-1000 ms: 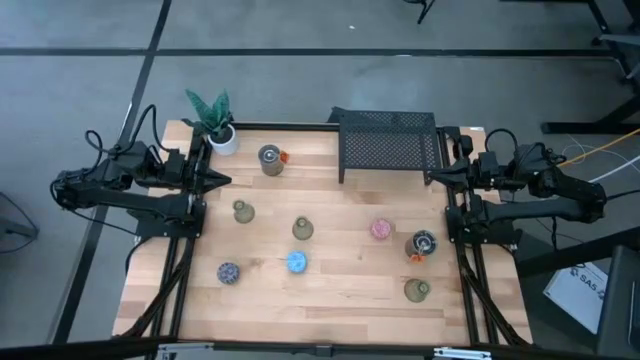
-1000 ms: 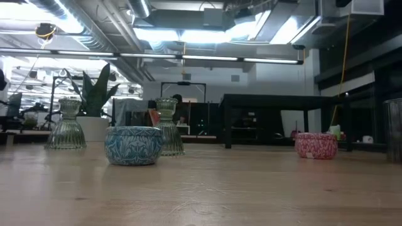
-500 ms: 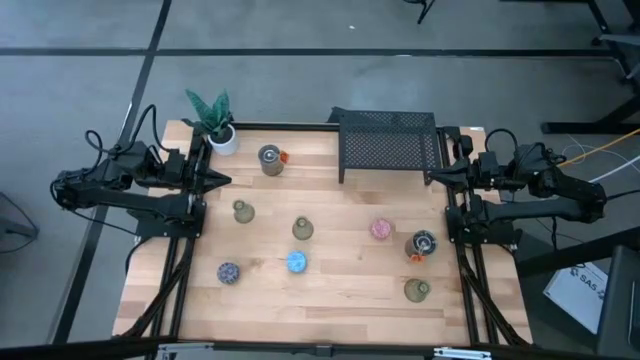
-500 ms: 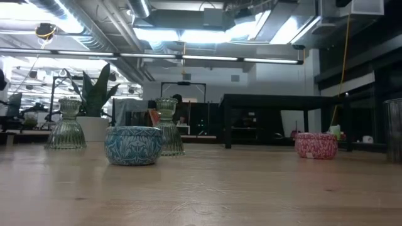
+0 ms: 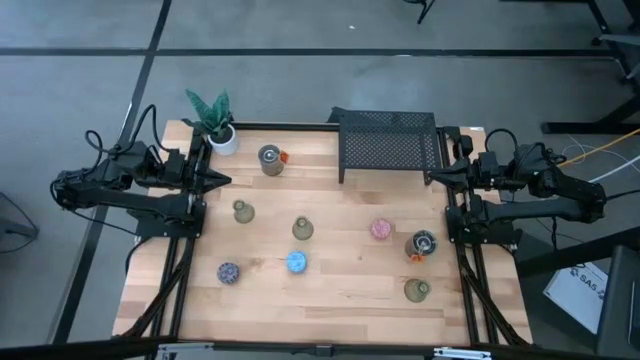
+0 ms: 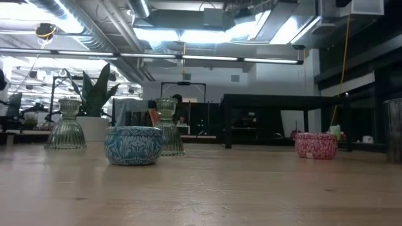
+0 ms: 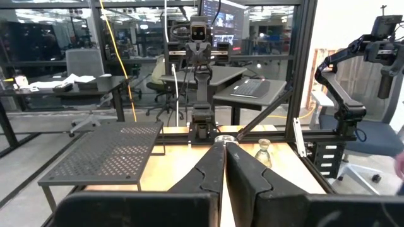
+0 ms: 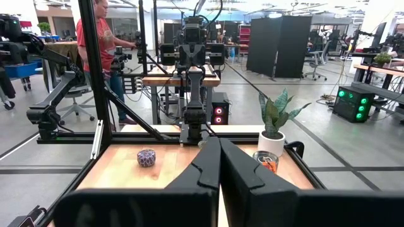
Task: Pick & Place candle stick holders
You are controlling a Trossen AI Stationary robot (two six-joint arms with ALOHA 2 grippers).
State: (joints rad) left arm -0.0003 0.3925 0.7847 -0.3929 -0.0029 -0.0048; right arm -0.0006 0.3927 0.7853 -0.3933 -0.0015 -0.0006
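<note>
The candle stick holders stand scattered and well apart on the wooden desk [image 5: 340,290]: in the high view a silvery one with an orange accent [image 5: 269,158] sits upper left of centre, an olive-green glass one [image 5: 241,211] at centre left, another green one [image 5: 302,229] in the middle, a blue one [image 5: 297,262] just below it, a purple-speckled one [image 5: 228,272] at lower left, a pink one [image 5: 380,229] right of centre, a second silvery one [image 5: 423,244] beside it to the right, and a third green one [image 5: 417,290] at lower right. None holds anything that can be made out. A black mesh rack [image 5: 388,143] stands at the upper middle edge with nothing on it, and a white potted plant [image 5: 217,124] fills the upper left corner. The left gripper [image 5: 222,181] rests at the left edge and the right gripper [image 5: 432,178] at the right edge, both with fingers pressed together, holding nothing. Grey floor surrounds the desk; the right wrist view shows a person in a red top [image 8: 101,38] among workstations behind
</note>
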